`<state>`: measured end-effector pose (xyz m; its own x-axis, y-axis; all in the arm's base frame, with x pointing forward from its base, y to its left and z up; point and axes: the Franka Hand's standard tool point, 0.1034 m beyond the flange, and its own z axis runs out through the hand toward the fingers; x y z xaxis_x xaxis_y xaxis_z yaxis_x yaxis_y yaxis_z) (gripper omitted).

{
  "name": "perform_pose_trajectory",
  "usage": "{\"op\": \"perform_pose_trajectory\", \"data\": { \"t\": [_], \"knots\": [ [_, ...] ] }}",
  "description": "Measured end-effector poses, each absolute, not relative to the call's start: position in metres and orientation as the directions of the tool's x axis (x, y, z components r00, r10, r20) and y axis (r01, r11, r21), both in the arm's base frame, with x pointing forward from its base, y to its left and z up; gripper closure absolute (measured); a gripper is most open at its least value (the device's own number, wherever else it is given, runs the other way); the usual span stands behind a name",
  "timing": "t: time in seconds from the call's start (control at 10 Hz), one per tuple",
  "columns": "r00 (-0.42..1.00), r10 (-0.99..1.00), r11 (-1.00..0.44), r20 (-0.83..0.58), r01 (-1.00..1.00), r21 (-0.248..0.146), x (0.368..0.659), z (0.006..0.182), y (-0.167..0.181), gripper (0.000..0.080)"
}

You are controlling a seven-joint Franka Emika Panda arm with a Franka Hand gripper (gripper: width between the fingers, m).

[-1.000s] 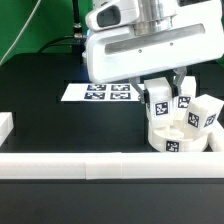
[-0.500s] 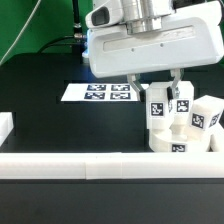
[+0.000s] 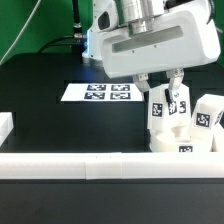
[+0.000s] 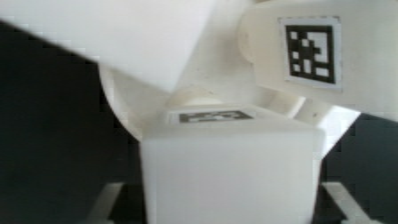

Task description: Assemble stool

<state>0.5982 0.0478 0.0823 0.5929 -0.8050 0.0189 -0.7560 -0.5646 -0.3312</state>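
The round white seat (image 3: 178,143) lies at the exterior view's right, against the front rail. My gripper (image 3: 160,92) is shut on one short white leg (image 3: 158,112), held upright on the seat's top. A second leg (image 3: 183,102) stands close behind it. A third leg (image 3: 209,115) stands at the seat's right side. In the wrist view the held leg (image 4: 228,165) fills the space between my fingers (image 4: 118,196). Its plain end (image 4: 215,116) faces the camera, and another tagged leg (image 4: 311,48) shows beyond it. My gripper (image 4: 228,205) is low in that frame.
The marker board (image 3: 100,92) lies flat on the black table to the left of the seat. A long white rail (image 3: 90,166) runs along the front edge. A short white rail end (image 3: 5,125) sits at the far left.
The arm's hand has turned. The held leg has turned with it on the seat. The third leg now sits further right.
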Motion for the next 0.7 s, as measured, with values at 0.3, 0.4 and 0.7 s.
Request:
{"op": "perform_pose_trajectory", "data": {
  "t": [0.3, 0.4, 0.7],
  "knots": [
    [0.585, -0.811, -0.554, 0.008, -0.763, -0.332, 0.598, 0.083, 0.048, 0.0265],
    [0.631, -0.776, -0.595, -0.008, -0.736, -0.323, 0.599, 0.088, 0.048, 0.0185],
    [0.776, -0.63, -0.733, -0.035, -0.608, -0.304, 0.608, 0.108, 0.06, 0.0152]
  ]
}}
